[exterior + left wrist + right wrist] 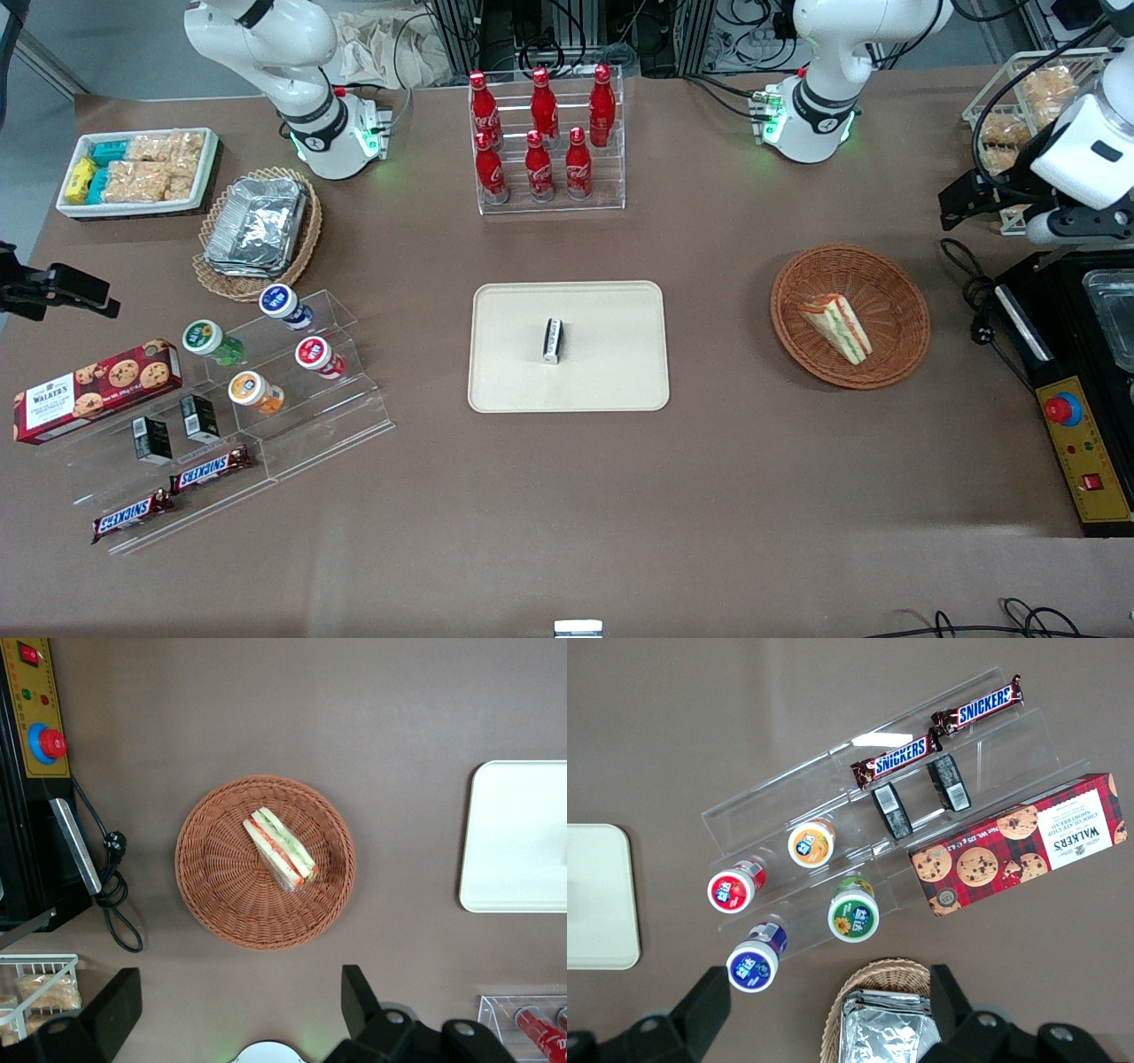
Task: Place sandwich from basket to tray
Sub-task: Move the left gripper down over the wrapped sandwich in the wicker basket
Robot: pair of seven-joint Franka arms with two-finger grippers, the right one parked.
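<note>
Brown table; end effector (239, 1010) above layered triangular sandwich (280, 849).

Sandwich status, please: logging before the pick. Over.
Gripper open, high above the basket. Sandwich lies in basket, untouched. Tray holds a small packet mid-tray; room beside it.

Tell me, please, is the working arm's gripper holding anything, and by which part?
Nothing: the gripper hangs open above the basket, where the sandwich lies untouched.
</note>
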